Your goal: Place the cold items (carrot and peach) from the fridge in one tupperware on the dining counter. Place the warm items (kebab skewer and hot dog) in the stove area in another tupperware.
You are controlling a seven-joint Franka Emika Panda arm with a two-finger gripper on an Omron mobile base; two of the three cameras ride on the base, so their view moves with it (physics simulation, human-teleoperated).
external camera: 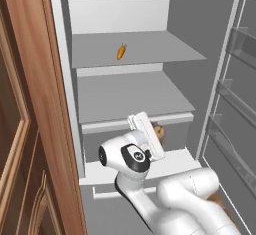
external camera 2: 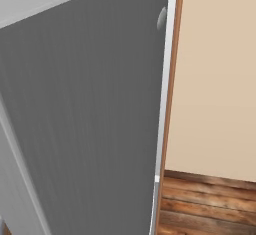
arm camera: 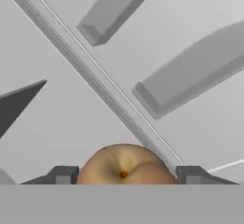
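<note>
An orange-yellow peach [arm camera: 125,163] sits between my gripper's [arm camera: 127,175] two dark fingertips and touches both, so the gripper is shut on it. In the left base view the peach [external camera: 159,130] peeks out behind my white hand, in front of the fridge's lower drawer. The carrot [external camera: 121,52] lies on the upper fridge shelf, well above and left of the hand. The kebab skewer, hot dog and tupperware are out of view.
The fridge door [external camera: 235,94] stands open at the right with its shelves facing in. A wooden cabinet [external camera: 25,129] flanks the fridge on the left. The door's grey outer face [external camera 2: 85,119] is close in the right base view, with a beige wall [external camera 2: 220,79] beside it.
</note>
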